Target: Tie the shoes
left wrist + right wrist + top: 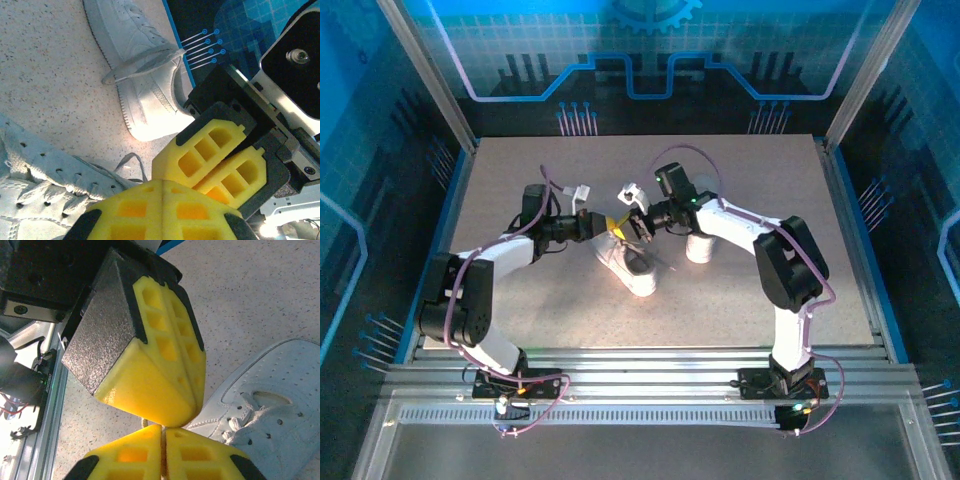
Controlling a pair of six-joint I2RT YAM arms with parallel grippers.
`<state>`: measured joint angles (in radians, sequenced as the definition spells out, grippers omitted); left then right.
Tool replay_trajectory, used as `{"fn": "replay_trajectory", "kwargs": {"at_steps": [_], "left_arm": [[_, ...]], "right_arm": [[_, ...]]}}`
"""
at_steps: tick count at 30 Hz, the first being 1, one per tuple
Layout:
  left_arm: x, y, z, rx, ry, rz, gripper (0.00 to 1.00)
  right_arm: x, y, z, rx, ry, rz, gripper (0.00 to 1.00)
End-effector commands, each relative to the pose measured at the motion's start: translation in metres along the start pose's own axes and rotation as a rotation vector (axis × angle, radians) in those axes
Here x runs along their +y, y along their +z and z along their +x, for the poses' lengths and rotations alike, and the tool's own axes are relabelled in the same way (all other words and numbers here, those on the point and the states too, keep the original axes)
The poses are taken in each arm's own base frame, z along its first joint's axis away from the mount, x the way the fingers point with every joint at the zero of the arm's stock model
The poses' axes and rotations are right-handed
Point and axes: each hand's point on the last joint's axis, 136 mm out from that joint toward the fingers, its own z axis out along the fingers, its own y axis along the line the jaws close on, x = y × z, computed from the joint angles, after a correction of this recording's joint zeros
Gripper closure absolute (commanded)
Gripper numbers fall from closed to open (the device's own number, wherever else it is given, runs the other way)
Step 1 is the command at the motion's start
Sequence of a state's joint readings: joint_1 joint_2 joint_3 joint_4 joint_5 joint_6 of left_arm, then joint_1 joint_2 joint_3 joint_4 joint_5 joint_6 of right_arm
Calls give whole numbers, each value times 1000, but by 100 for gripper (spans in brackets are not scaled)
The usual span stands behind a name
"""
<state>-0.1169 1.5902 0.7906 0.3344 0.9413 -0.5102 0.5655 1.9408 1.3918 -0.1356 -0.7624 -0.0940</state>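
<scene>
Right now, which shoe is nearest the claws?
The centre shoe, right beneath the left claw and right claw; the other shoe stands apart, farther right.

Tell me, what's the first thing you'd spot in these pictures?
The left arm and the right arm reach in from both sides, and their bright yellow jaws, both shut, meet tip to tip over the middle of the table. Right under them sits a white sneaker, and the other sneaker peeks out beside the right arm.
</scene>
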Motion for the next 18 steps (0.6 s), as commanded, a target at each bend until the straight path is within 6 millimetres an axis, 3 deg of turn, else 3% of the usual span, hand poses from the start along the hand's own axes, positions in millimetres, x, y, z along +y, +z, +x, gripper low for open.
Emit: {"fn": "replay_trajectory", "kwargs": {"at_steps": [1, 9, 15, 18], "left_arm": [[-6, -3, 8, 29, 9, 20, 100], [-9, -14, 0, -20, 66, -38, 100], [-5, -18, 4, -34, 87, -72, 100], [-2, -18, 6, -28, 87, -85, 100]], "right_arm": [[2, -15, -17, -45, -59, 30, 87], [-10, -30, -5, -15, -13, 68, 76], [-6, -62, -4, -57, -11, 106, 55], [-13, -76, 10, -44, 29, 126, 53]]}}
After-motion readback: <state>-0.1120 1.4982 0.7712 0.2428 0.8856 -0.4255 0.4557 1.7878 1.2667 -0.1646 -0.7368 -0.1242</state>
